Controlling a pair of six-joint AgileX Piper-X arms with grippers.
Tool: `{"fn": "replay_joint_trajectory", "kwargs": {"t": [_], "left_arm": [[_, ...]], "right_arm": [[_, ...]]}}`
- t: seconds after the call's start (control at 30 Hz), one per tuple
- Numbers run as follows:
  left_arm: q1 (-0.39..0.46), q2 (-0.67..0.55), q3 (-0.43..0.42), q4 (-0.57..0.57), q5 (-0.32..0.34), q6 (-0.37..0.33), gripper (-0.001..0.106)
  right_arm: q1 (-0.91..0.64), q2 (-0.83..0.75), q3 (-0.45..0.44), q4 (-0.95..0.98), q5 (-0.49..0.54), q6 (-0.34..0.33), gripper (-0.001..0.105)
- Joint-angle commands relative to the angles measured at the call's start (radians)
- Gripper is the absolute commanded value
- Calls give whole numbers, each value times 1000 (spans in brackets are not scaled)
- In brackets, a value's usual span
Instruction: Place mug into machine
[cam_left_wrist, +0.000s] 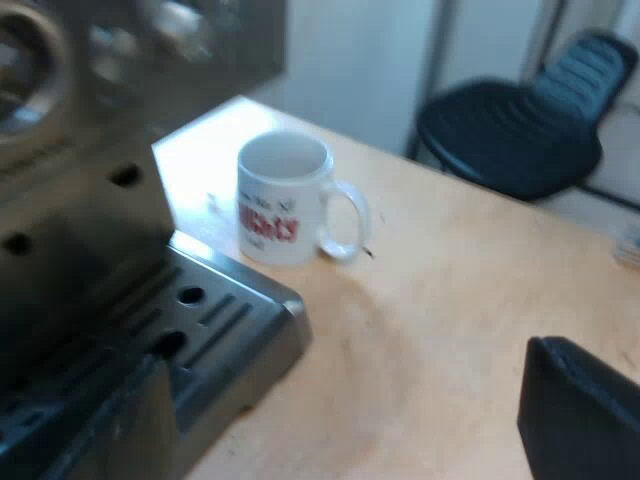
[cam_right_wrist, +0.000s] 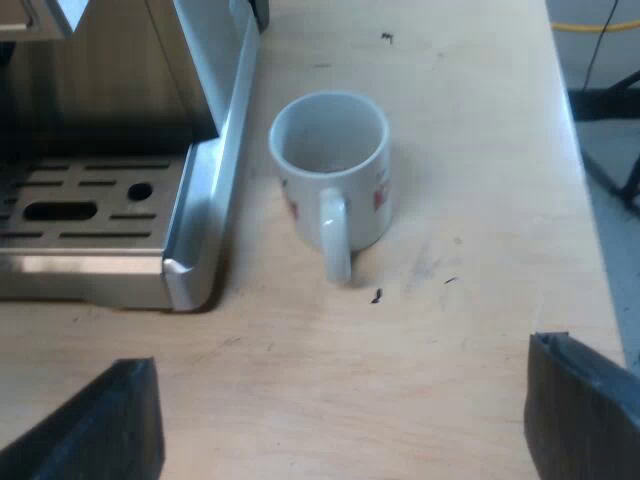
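Observation:
A white mug with red lettering stands upright and empty on the wooden table, just beside the espresso machine's metal drip tray. My left gripper is open, one finger over the tray's corner and the other over bare table, short of the mug. In the right wrist view the mug has its handle turned toward my right gripper, which is open above the table a short way from the handle. The drip tray lies alongside the mug.
A dark office chair stands beyond the table's edge, behind the mug. The table's edge runs close past the mug on the side away from the machine. Small dark specks lie on the wood.

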Motion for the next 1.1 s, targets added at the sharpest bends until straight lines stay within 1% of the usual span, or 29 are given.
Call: {"fn": "replay_joint_trajectory", "kwargs": {"t": [0.03,0.13,0.3,0.4,0.5,0.57,0.7,0.87,1.03,1.1], "left_arm": [[-42,41,-9,-23,-26,11,71],[-80,81,-9,-39,-66,11,71],[-104,116,-9,-58,-69,11,71],[-104,120,-9,-77,-71,11,71],[-104,120,-9,-86,-71,11,71],[-104,120,-9,-85,-71,11,71],[-104,120,-9,-85,-71,11,71],[-104,120,-9,-85,-71,11,71],[-104,120,-9,-85,-71,11,71],[-104,120,-9,-85,-71,11,71]], "right_arm": [[1,23,-10,-8,-29,-18,82],[1,52,-10,-15,-42,-18,82],[1,99,-6,-53,-62,-18,82],[1,122,24,-86,-73,-18,82],[1,130,77,-132,-73,-13,82],[1,127,140,-208,-73,-10,82],[1,127,215,-317,-73,-7,82],[1,127,308,-449,-98,49,82],[1,154,389,-556,-108,52,82],[1,165,419,-607,-108,64,82]]}}
